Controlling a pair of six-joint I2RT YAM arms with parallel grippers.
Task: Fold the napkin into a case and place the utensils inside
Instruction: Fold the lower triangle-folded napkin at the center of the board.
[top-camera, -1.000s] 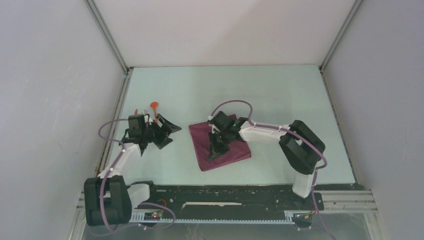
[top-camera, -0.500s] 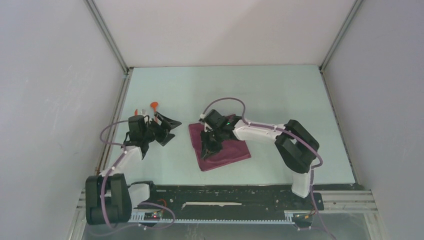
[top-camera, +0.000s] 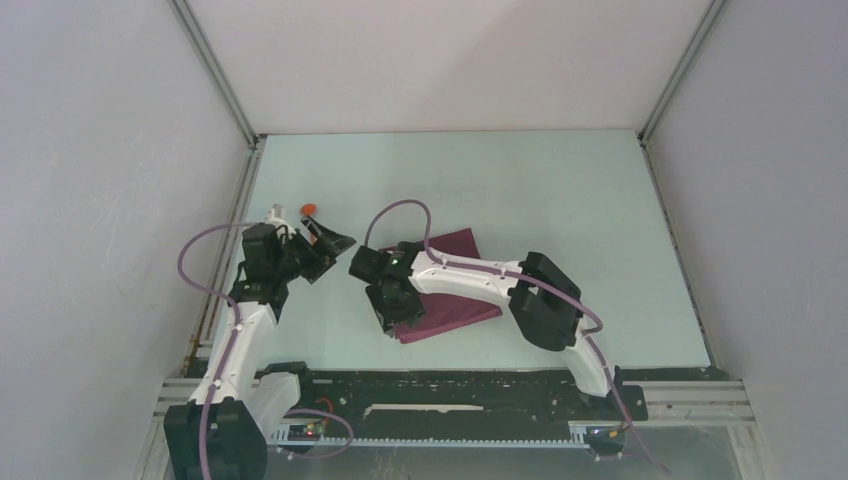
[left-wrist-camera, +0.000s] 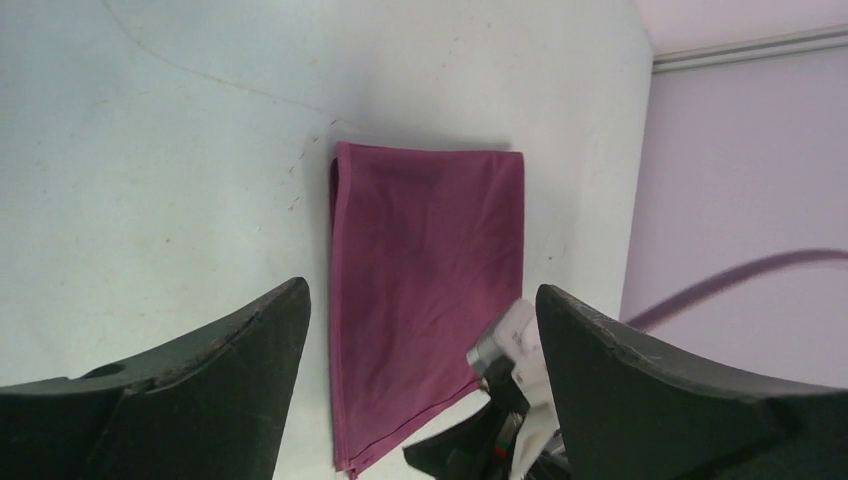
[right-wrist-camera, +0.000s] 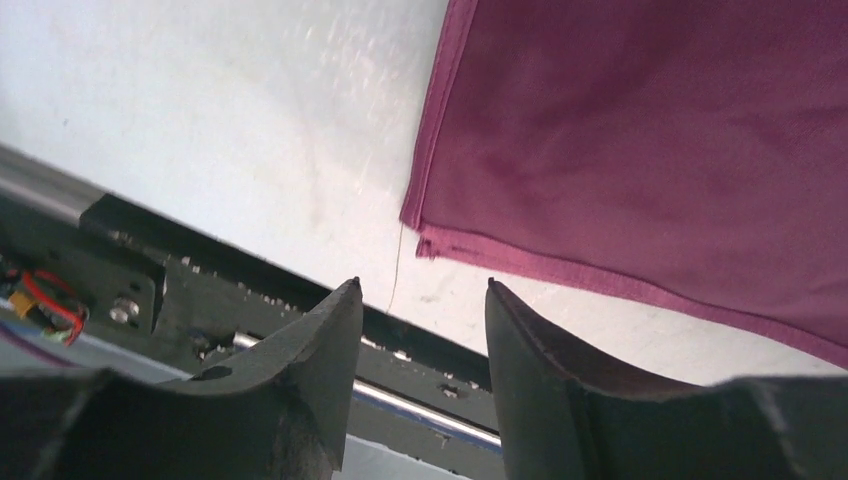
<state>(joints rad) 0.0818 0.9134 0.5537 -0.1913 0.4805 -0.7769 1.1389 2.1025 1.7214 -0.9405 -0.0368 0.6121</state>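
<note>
Maroon napkin (top-camera: 460, 310) lies folded on the table (top-camera: 520, 190). Left gripper (left-wrist-camera: 422, 290) is spread wide, empty. Right gripper (right-wrist-camera: 420, 290), fingers slightly apart, empty, hangs by the napkin's corner.

— Overhead view?
— High above the near edge, looking down across the whole bench (top-camera: 560, 200).
— Wrist views?
— Close, low over the bench; napkin (left-wrist-camera: 430, 290) shared by all three, centre of overhead frame.

That napkin (left-wrist-camera: 430, 290) is thin cloth, a soft sheen on it, stitched hem showing. The table (left-wrist-camera: 150, 150) under it: smooth, matt, pale, lightly scuffed. The right pincer (right-wrist-camera: 422, 292) is matt black plastic, faintly grainy. Off the napkin's corner, a rail (right-wrist-camera: 420, 408) of shiny metal.
</note>
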